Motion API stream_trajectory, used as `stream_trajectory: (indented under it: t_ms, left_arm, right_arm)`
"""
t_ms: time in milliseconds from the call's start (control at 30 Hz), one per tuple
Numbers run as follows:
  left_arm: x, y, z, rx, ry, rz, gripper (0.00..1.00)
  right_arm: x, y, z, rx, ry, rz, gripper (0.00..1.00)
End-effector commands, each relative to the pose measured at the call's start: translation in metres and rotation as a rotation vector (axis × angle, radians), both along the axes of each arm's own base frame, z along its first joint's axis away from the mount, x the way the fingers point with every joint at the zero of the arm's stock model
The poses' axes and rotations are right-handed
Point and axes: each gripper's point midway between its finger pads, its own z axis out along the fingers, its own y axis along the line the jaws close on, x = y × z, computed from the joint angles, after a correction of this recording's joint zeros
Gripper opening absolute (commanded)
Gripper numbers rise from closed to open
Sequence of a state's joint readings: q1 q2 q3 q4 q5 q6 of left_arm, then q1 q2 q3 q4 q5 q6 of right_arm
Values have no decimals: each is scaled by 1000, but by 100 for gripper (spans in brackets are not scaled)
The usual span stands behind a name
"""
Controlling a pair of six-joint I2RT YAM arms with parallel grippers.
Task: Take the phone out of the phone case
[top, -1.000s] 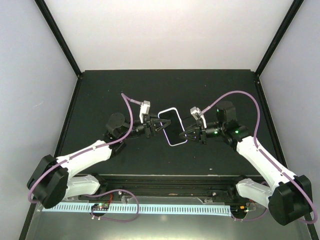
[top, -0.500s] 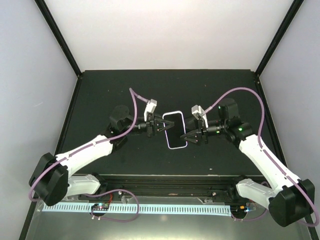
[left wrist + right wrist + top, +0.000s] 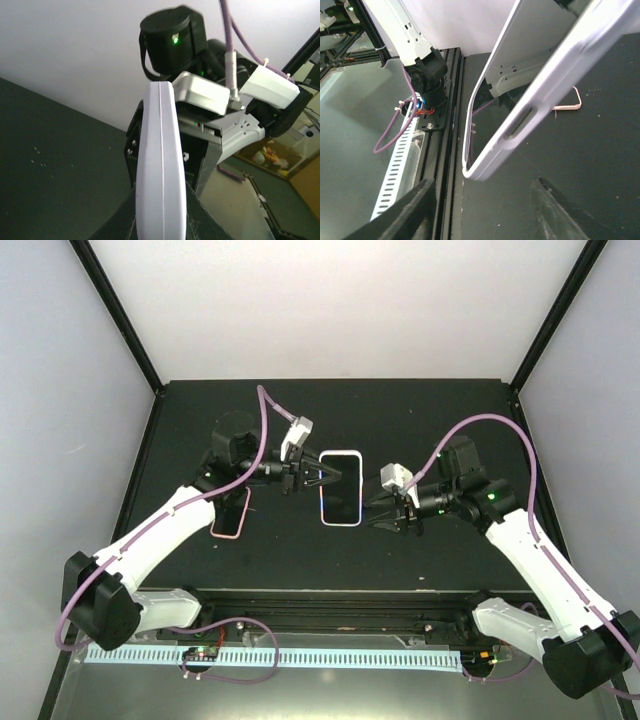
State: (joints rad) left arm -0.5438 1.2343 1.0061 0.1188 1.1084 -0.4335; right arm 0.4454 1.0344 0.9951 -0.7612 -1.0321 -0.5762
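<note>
Clamping phone case (image 3: 340,502), left gripper (image 3: 325,476) overhead, right gripper (image 3: 374,512) spread empty, clearest from its wrist

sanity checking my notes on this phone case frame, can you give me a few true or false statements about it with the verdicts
1. The left end effector grips the white phone case. True.
2. The right end effector is clamped on the case. False: it is open and apart from it.
3. The phone is out of the case. False: it sits inside the white rim.
4. A pink item lies on the table, left of the case. True.
</note>
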Motion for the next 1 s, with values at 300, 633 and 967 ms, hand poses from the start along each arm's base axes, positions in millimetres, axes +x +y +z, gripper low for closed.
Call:
stream_trajectory:
  t_ms: [300,633,967]
  left_arm:
    - [-12,1,22,-45,11,-116,2]
    - [-11,1,23,-60,28,-116,2]
    - [-12,2,21,-67,39,-108,1]
  right_arm:
    - [-8,13,-1,-39,-75,73,35]
    - [-15,16,-3,-45,-72,116,31]
    - [-32,23,8,-30,-60,196,23]
